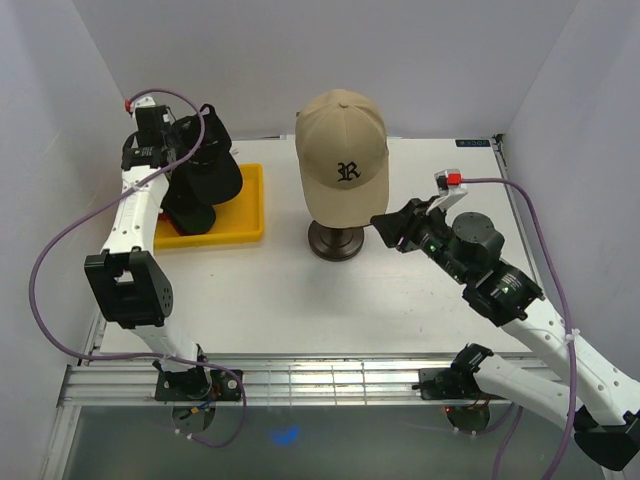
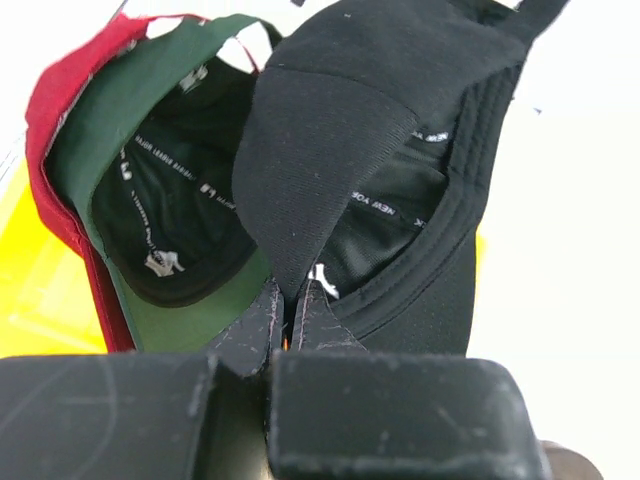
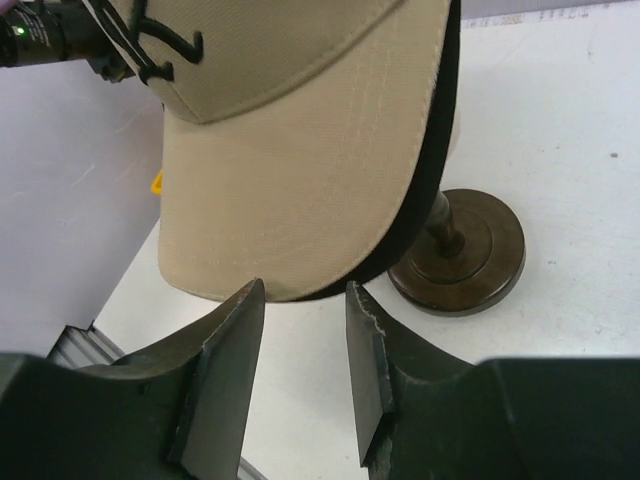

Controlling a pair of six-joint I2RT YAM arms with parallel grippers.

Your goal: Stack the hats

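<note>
A tan cap [image 1: 342, 150] with a black "R" sits on the mannequin stand, and the edge of a black brim [image 3: 435, 170] shows right under its tan brim [image 3: 290, 190]. My right gripper [image 1: 385, 228] is open and empty, its fingertips [image 3: 305, 295] just in front of that brim's edge without touching it. My left gripper [image 1: 188, 138] is shut [image 2: 290, 295] on the crown edge of a black cap [image 2: 330, 150] and holds it over the yellow tray [image 1: 250, 215]. A dark green cap [image 2: 120, 110] lies nested in a red cap [image 2: 60, 100] below it.
The stand's dark round base [image 1: 335, 241] rests mid-table and also shows in the right wrist view [image 3: 470, 250]. White walls close the back and both sides. The yellow tray floor [image 2: 30, 290] shows right of the caps.
</note>
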